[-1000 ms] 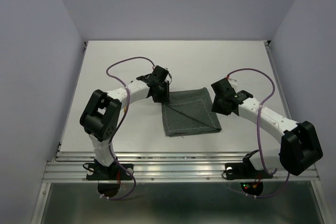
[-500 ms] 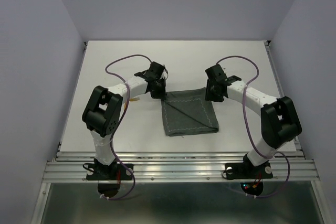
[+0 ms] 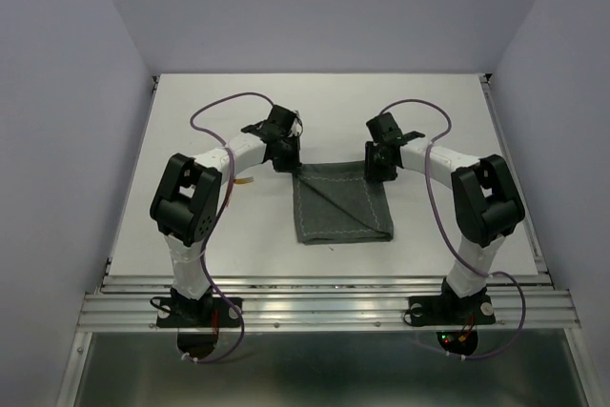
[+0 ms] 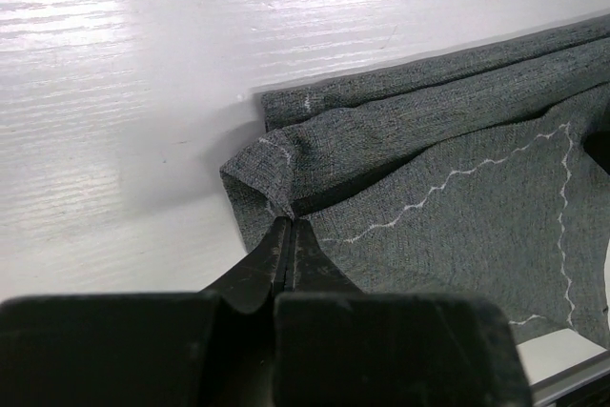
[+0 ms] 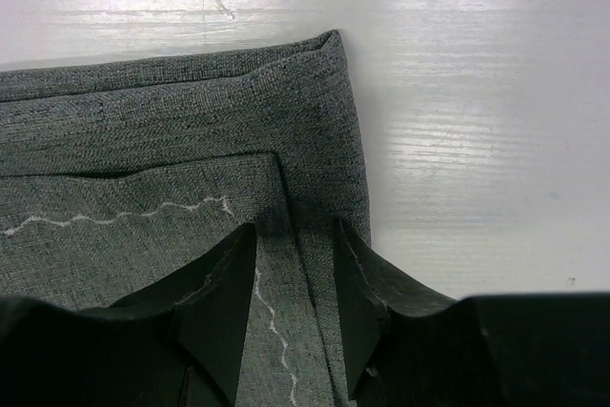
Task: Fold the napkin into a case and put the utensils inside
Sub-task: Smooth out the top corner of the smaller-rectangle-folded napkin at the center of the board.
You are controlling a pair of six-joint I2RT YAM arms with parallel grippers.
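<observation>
Clamping down as we watch: the left gripper (image 4: 288, 228) has snapped fully shut on the far-left corner of the dark grey-green square cloth napkin (image 4: 457, 188) with its pale zigzag stitching. That corner is puckered into a little peak just ahead of the pressed-together tips. A second ago those jaws stood apart; now they have cloth pinched. Over on the other side, the right gripper (image 5: 294, 232) has swung in from the napkin's right edge to its far-right corner. Its jaws are roughly half open, tips down at the fabric with the edge of the upper layer between them, and they hold nothing yet. Pulling back, the napkin lies flat in the middle of the white table (image 3: 191, 131), already doubled over with a diagonal crease showing, and its far edge runs between the two wrists. I'd say one corner is secured and the other is about to be, which sets up a two-handed fold of that far edge toward making the case. The left's bite looks shallow, so it could slip or lift only the top layer. I can't pick out the gold utensils from here.
</observation>
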